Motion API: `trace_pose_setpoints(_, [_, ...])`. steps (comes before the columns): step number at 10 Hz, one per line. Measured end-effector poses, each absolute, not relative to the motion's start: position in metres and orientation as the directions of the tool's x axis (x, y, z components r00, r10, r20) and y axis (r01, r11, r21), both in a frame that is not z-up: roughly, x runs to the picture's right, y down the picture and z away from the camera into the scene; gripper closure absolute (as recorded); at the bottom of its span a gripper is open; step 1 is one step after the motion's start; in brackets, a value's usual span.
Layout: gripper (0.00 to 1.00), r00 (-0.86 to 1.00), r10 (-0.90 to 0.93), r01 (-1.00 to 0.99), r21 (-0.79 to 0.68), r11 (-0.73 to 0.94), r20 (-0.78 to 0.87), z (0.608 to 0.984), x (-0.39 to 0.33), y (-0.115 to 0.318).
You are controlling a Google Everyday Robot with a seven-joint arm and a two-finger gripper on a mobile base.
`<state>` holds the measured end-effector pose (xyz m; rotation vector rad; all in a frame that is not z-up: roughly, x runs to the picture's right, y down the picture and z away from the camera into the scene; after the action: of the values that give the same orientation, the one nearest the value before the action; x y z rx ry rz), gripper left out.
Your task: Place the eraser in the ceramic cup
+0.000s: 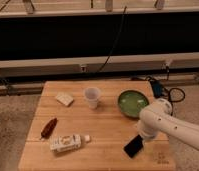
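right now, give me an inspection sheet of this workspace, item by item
surface: wooden table, objects spread across it
job's things: black eraser lies flat near the front right; white ceramic cup stands upright mid-table, apart from it
clutter: green bowl, white block, brown stick-like item, bottle on its side
grippers: gripper at the eraser's far end, below the white arm
cables: black cable down the dark wall; more on the floor right of the table
surroundings: speckled floor, pale rails
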<state>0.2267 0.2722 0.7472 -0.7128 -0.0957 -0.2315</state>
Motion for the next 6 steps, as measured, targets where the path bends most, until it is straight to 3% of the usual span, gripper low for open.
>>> trace_pose_setpoints(6, [0.20, 0.967, -0.181, 0.254, -0.645, 0.721, 0.178, 0.7533, 0.2271, 0.2845])
